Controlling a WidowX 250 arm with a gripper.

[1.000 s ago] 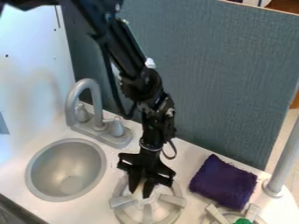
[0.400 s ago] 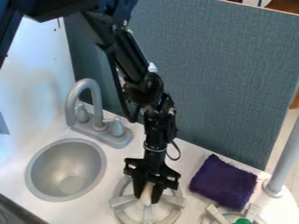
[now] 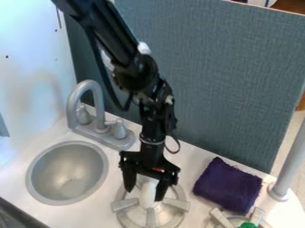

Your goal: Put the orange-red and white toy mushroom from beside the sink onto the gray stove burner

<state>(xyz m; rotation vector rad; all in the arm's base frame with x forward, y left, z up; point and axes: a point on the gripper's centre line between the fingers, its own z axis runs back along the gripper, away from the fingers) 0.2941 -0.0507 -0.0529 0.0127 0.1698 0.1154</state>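
Pale object sits between the spread fingers, over the burner

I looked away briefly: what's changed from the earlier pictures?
Since the previous picture, the pincer has shifted slightly up-left in view, its fingers now spread wider around the pale object; whether it was gripped before is unclear. The sink and purple cloth stayed put.

No text, label, brand, number or sign is showing legibly.
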